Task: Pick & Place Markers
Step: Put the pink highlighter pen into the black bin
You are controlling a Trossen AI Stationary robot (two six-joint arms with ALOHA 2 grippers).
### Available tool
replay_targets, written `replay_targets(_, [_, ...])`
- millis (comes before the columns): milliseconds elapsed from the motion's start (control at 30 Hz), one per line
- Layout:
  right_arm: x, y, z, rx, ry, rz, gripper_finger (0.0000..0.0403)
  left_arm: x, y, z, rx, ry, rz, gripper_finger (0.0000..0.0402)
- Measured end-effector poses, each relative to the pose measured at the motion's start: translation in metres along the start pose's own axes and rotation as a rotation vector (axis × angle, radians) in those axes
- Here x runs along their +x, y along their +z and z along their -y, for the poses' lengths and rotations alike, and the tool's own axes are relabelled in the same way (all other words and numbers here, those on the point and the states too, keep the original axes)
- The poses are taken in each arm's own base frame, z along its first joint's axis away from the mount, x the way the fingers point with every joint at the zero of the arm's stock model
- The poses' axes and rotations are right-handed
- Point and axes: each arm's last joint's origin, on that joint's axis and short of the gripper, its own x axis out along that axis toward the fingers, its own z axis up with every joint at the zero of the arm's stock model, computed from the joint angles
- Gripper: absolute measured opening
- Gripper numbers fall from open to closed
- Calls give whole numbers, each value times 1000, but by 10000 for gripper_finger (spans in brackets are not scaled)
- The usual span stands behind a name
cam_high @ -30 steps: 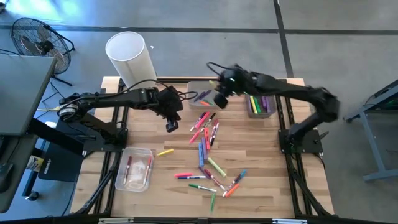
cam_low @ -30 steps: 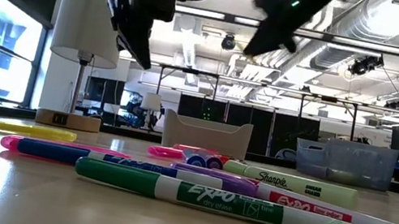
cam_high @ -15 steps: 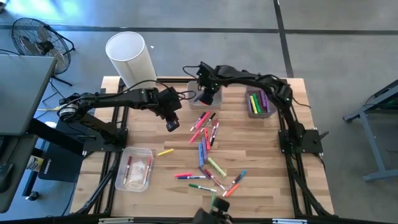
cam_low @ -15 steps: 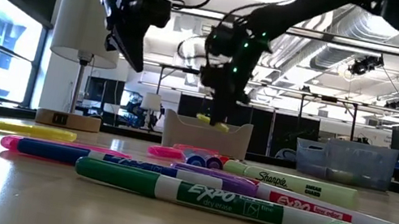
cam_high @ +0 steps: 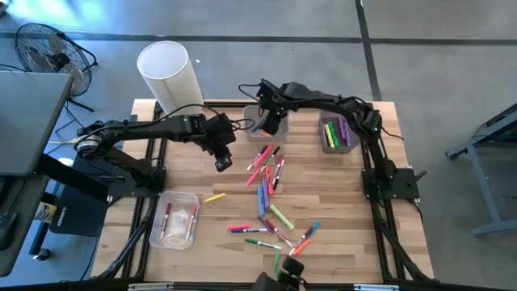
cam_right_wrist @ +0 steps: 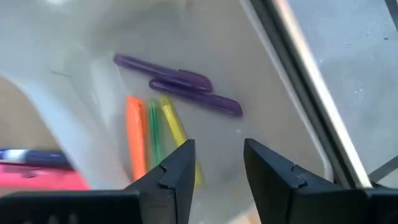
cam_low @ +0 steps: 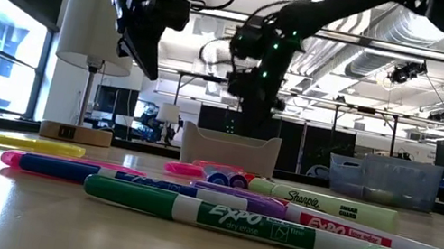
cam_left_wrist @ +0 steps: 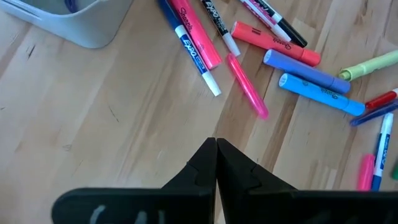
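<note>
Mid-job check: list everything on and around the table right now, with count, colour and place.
markers: dozens, mixed colours, loose mid-table
centre bin: one, clear, back edge, a few markers inside
right bin: one, clear, back right, green and purple markers inside
front bin: one, clear, front left
lamp: one, white shade, back left
fan: one, black, floor left
left gripper: shut, above bare wood
right gripper: open, over centre bin

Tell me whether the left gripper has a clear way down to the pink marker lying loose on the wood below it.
Probably yes. The left gripper hangs shut above bare wood, and nothing stands between it and the pink marker; it would need to open first.
</note>
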Motion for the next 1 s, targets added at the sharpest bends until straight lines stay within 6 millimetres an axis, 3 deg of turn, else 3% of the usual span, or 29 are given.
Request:
replay_targets(133, [-45, -4, 4, 78, 9, 43, 127, 0, 1, -1, 24, 28, 14, 1])
replay_targets(233, [-89, -14, 0, 134, 18, 91, 127, 0, 1, -2, 35, 57, 20, 12])
replay_targets(367, [-141, -47, -18, 190, -4, 209, 127, 0, 2, -2, 83, 76, 30, 58])
replay_targets(467, [-164, -83, -37, 272, 13, 288, 127, 0, 5, -3, 85, 115, 60, 101])
replay_targets(600, [-181, -133, -64, 379, 56, 396, 121, 0, 9, -2, 87, 121, 106, 140])
replay_targets(700, [-185, -165, -81, 413, 73, 444, 102, -2, 11, 0, 91, 119, 117, 146])
replay_targets(900, [-171, -213, -99, 429, 99, 410, 49, -19, 21, 30, 156, 223, 167, 147])
replay_targets(1000, [-160, -230, -103, 409, 112, 374, 26, -16, 31, 50, 107, 242, 206, 147])
